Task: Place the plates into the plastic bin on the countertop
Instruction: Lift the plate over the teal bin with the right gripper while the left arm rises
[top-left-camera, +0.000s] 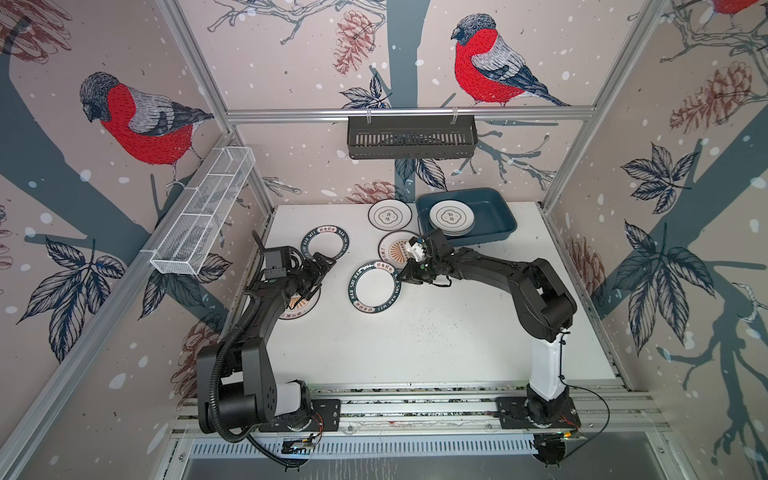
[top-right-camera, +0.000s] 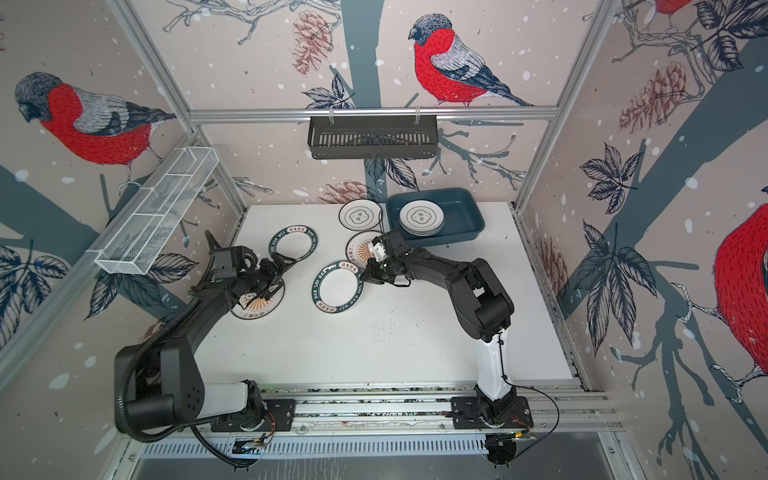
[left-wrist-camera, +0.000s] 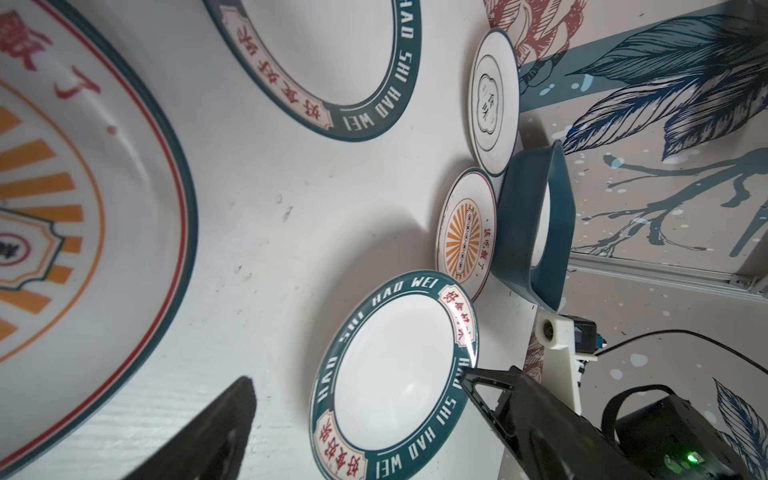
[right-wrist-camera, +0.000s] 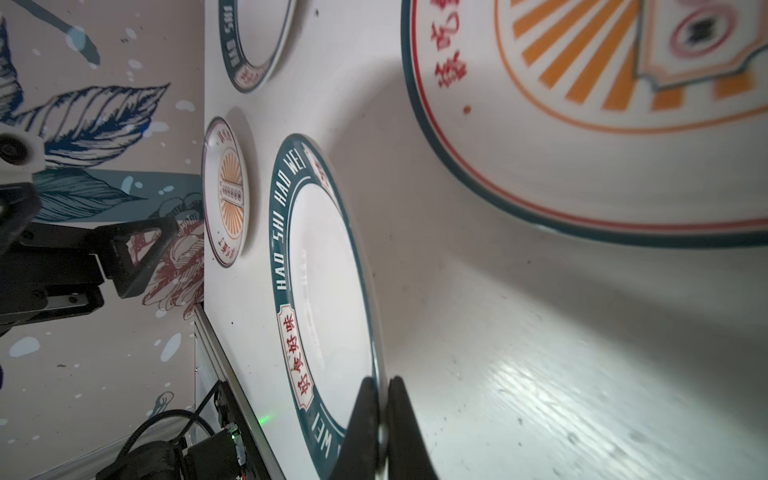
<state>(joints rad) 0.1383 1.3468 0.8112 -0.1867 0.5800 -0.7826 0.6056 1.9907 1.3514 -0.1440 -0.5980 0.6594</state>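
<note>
The right claw (top-left-camera: 405, 275) is pinched shut on the edge of the green-rimmed plate (top-left-camera: 372, 287) in the middle of the white table (top-left-camera: 436, 340). The left claw (top-left-camera: 321, 277) is wide open and holds nothing, above an orange sun plate (top-left-camera: 297, 309) at middle left. The blue bin (top-left-camera: 505, 222), upper middle, holds a stack of plates (top-left-camera: 452, 216).

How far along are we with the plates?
Done: a plate stack sits in the teal plastic bin. In hand: the right gripper is shut on the rim of the central teal-lettered plate; the left gripper is open and empty. Left: that plate plus four on the countertop: a cloud-emblem plate, a second teal-lettered plate, a sunburst plate by the bin and a sunburst plate under the left arm.
</note>
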